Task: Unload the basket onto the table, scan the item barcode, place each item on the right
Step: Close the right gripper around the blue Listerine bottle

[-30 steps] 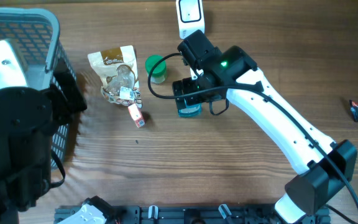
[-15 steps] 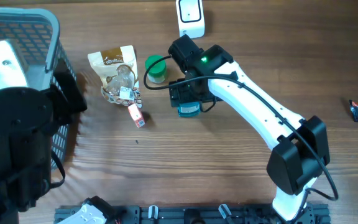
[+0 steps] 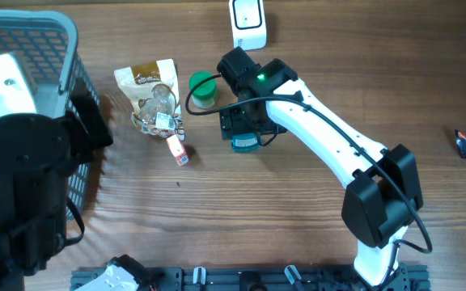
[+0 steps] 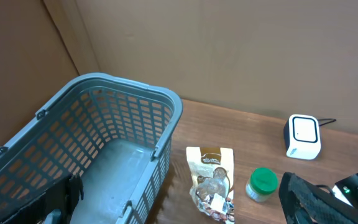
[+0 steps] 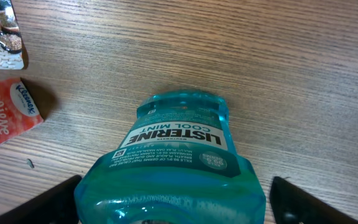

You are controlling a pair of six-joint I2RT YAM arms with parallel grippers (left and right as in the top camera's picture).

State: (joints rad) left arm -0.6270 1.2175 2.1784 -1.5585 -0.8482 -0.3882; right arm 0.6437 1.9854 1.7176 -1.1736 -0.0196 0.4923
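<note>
From overhead, the mouthwash bottle [image 3: 246, 145] is seen on the counter [image 3: 298, 234] under the right gripper [image 3: 243, 128], near the scanner [image 3: 247, 22] and just beside a green-lidded jar [image 3: 203, 87]. In the left wrist view, the jaws of the left gripper [image 4: 184, 190] are spread wide above the basket [image 4: 166, 112]. In the right wrist view, the bottle is flanked by jaws held apart, one on each side.

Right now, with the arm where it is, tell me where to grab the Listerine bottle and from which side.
Take the Listerine bottle across its body at the label, coming down from above. It seems to stand upright on the table, leaving both side walls free; the right gripper is open, its fingers either side of it.
</note>
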